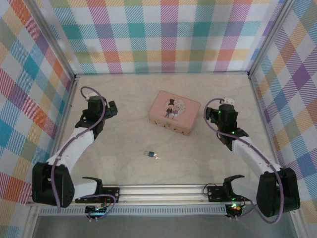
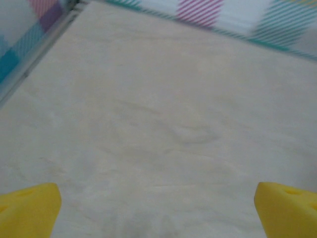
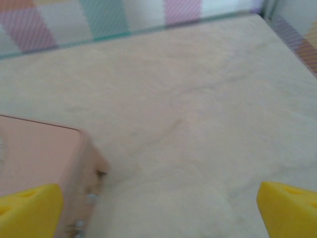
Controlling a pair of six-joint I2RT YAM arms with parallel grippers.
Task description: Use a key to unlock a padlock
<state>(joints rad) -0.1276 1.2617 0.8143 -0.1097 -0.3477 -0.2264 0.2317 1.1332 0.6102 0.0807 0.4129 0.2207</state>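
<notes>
Top-down view first: we've got the pale marbled table [image 1: 124, 89] boxed in by plaid walls [image 1: 163, 34], with the left arm [image 1: 74, 144] reaching up the left side and the right arm [image 1: 252, 156] up the right.

Next biggest is the pink tin [image 1: 171, 111] with the cartoon picture on its lid. It sits a bit past the middle of the table, between the two wrists. It's at roughly 3 o'clock from the left one and 9 o'clock from the right one. The right wrist cam catches its corner at lower left.

The left gripper [image 2: 158, 213] has its yellow fingertips [image 2: 27, 210] spread right out to the frame edges, with nothing but bare table between them. The right gripper [image 3: 158, 213] is just as wide open, and its fingertips [image 3: 290, 210] are holding nothing. The left tip hangs in front of the tin's near corner; it doesn't touch.

The tiny bluish padlock [image 1: 148, 153] lies flat at about 6 o'clock from the tin, toward the near edge. It's well apart from both sets of fingers: between 4 and 5 o'clock from the left gripper and around 8 o'clock from the right.

The little key [image 1: 156, 156] is at the padlock's 3 o'clock. It's too small for us to tell whether it's touching or already in the lock.
</notes>
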